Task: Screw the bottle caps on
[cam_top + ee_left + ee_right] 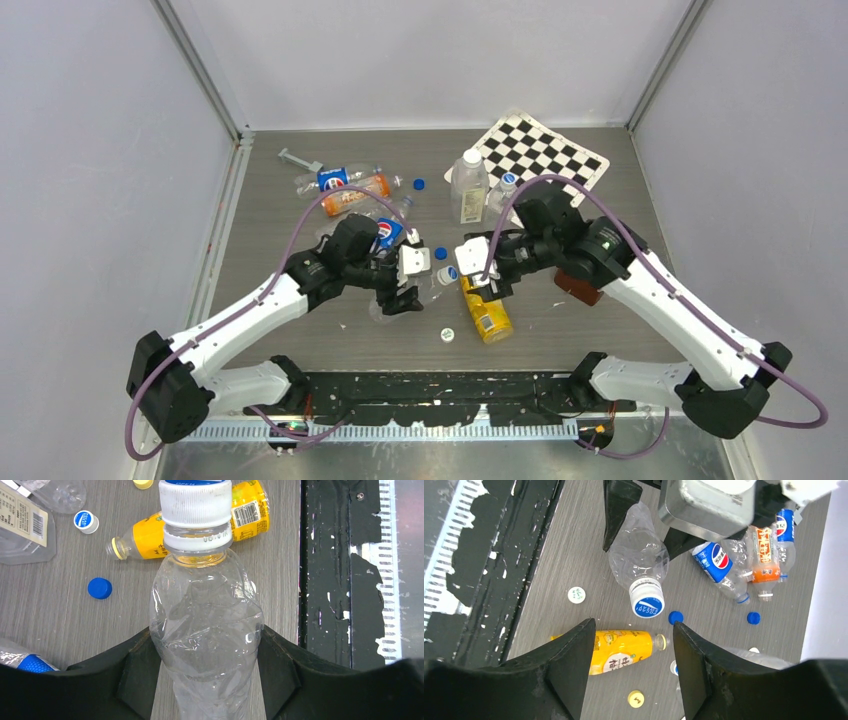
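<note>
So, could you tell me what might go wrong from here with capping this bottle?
1. The clear bottle in the left gripper looks thin and creased. It may twist or buckle instead of resisting the turn.
2. The right gripper is open and apart from the cap, and the yellow bottle shows between its fingers in the wrist view. Closing off-target would catch only air.

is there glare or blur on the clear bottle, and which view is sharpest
Left wrist view: the crumpled clear plastic bottle is sharpest here, small white glints on its creases, its white ribbed cap cropped at the top edge. Right wrist view: same bottle smaller but in focus. Top view: even light, soft shadows.
</note>
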